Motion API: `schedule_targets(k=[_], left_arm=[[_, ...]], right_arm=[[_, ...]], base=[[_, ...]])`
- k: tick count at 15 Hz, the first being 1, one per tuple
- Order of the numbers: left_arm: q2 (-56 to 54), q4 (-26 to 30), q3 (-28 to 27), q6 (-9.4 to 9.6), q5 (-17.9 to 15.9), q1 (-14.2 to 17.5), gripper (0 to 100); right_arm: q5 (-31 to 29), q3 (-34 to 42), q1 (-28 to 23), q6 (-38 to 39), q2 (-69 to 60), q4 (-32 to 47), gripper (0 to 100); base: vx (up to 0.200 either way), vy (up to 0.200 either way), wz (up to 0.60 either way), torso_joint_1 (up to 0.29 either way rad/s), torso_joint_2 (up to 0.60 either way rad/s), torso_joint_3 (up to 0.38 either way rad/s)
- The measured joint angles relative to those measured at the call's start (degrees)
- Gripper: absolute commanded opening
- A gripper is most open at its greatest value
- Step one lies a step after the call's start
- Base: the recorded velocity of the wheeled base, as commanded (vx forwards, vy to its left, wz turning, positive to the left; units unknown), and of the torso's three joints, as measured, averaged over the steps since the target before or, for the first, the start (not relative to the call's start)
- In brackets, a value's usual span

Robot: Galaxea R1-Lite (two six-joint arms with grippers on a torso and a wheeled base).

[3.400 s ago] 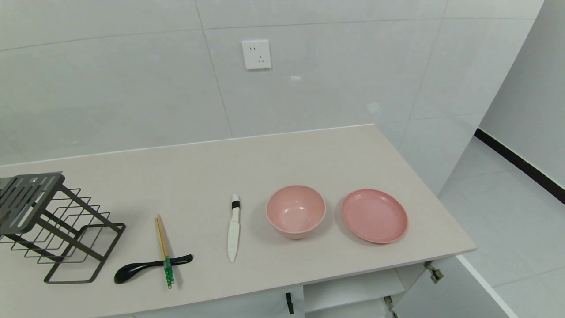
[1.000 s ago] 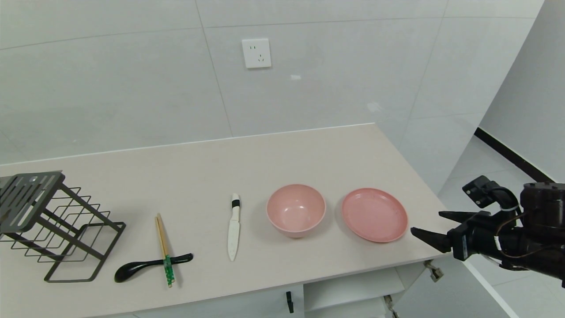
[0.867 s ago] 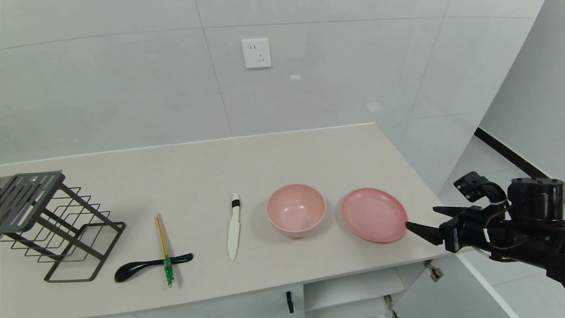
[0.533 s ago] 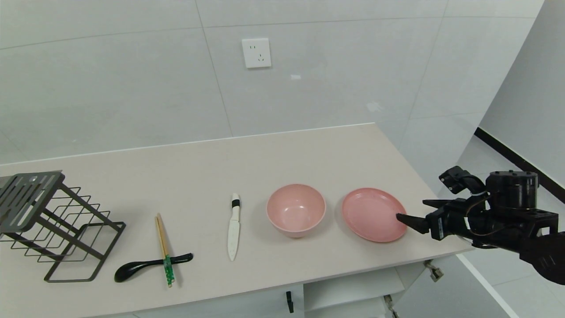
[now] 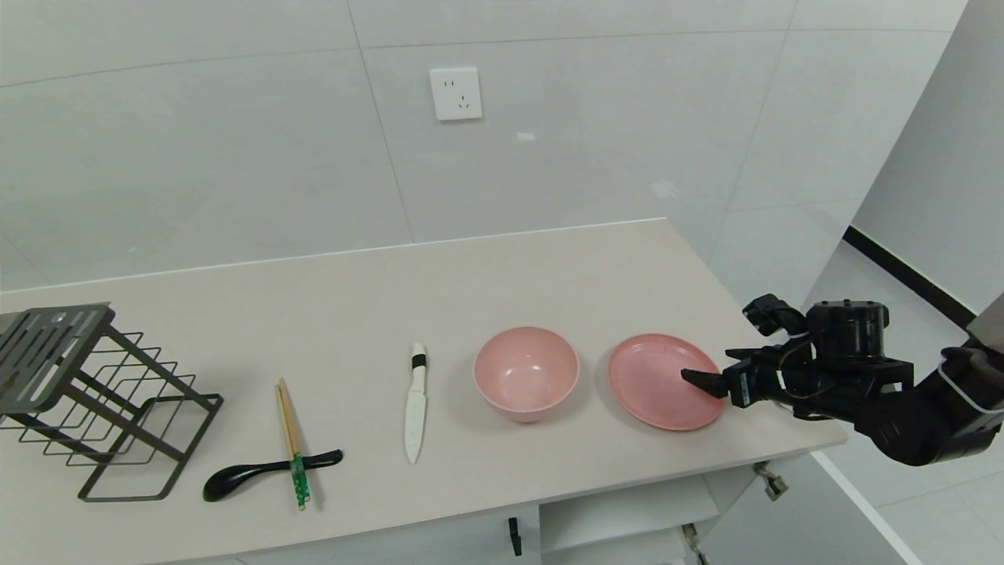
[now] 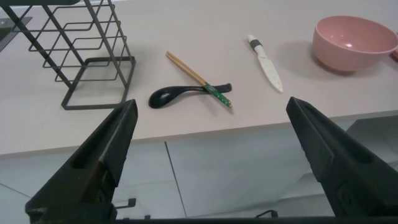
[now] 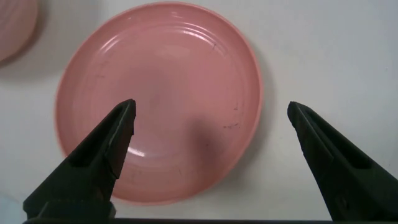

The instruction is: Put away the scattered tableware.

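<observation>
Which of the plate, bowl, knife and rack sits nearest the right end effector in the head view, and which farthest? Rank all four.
Counting from the right end effector, in the head view:
1. Plate: directly beneath it, at the right end of the counter.
2. Bowl: just left of the plate.
3. Knife: mid-counter, left of the bowl.
4. Rack: far left end.

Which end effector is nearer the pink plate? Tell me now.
Right. The right end effector hangs open over the pink plate; the left end effector sits off the counter's front edge, facing the spoon and chopsticks, well away from it.
</observation>
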Motion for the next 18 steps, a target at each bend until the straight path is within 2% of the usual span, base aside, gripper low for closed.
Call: schedule_targets(k=[11, 18], left_arm=[[0.0, 0.0, 0.0, -0.04, 0.0, 0.0, 100], [0.0, 0.0, 0.0, -0.06, 0.0, 0.0, 100]], right_arm=[[-0.6, -2.9, 0.2, 0.0, 5.0, -0.8, 100], [-0.3, -3.3, 2.9, 0.0, 7.2, -2.2, 100]], base=[[0.0, 0.0, 0.0, 0.0, 0.0, 0.0], [0.0, 0.0, 0.0, 0.0, 0.0, 0.0]])
